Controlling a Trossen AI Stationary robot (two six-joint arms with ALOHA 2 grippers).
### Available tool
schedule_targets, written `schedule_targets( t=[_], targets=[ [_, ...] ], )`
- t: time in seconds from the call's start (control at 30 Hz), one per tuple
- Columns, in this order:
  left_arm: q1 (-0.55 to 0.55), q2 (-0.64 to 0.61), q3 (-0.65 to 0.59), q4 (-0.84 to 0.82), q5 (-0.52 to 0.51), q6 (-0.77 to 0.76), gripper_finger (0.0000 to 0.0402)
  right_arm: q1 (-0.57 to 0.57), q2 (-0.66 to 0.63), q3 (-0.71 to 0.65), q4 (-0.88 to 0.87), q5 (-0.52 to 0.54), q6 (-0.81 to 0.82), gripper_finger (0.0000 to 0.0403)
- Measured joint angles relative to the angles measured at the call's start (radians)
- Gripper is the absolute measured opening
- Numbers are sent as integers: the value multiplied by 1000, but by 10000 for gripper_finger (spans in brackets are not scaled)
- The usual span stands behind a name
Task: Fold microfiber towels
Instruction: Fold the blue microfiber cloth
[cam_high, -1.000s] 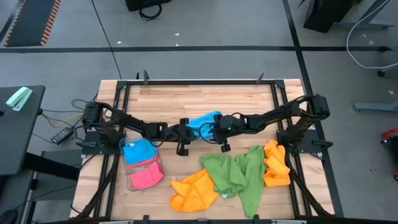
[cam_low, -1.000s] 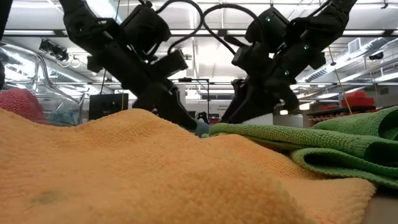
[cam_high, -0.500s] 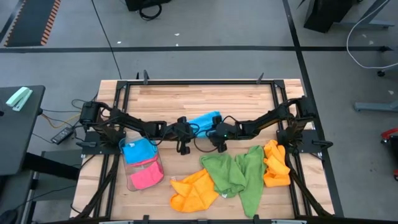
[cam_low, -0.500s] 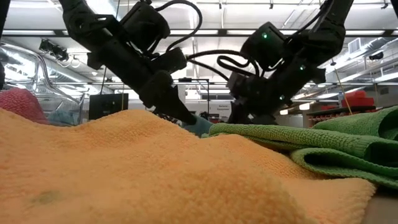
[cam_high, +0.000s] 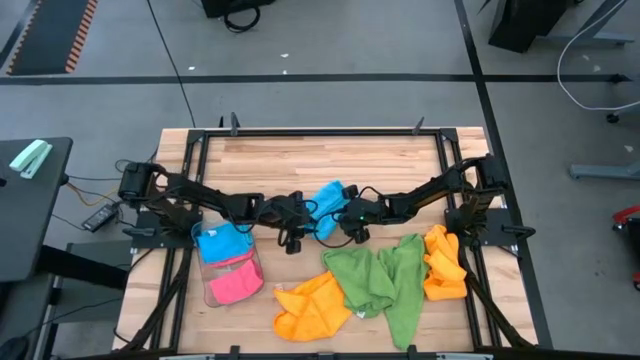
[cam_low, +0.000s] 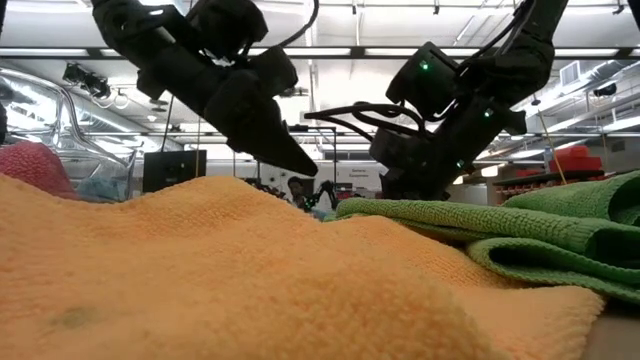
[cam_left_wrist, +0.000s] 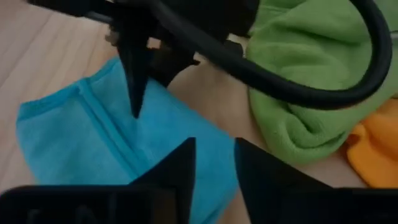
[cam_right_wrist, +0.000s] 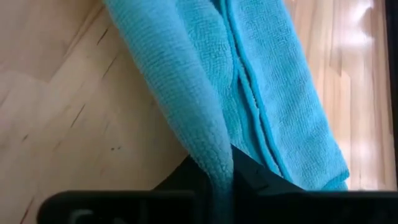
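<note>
From above, the right gripper (cam_high: 340, 222) and left gripper (cam_high: 303, 208) meet at the blue towel (cam_high: 328, 196) mid-table. The left wrist view shows left fingers (cam_left_wrist: 180, 168) parted, empty; the right wrist view shows right fingers (cam_right_wrist: 245, 171) pinching its edge.

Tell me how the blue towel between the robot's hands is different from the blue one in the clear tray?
The blue towel in the middle lies on the bare wooden table; the blue towel in the tray sits inside the clear plastic tray next to a pink towel. The right gripper pinches the middle towel's edge; nothing grips the tray one. Both are sky-blue.
</note>
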Motion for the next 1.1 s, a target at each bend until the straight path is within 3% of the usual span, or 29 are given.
schedule_targets(
  t=[0.13,0.27,0.4,0.6,1.1],
  targets=[
    [15,-8,-1,-3,15,20,161,0,0,1,-7,0,-28,38],
    [56,28,0,8,2,3,170,0,-12,0,-23,0,-63,38],
    [97,92,0,33,-10,-16,161,0,-21,3,-35,-1,-83,38],
    [86,176,0,98,-5,-15,141,6,-21,73,-189,-6,-88,38],
    [75,236,0,135,-6,-11,113,-56,-21,202,-301,-240,-150,38]
  ],
)
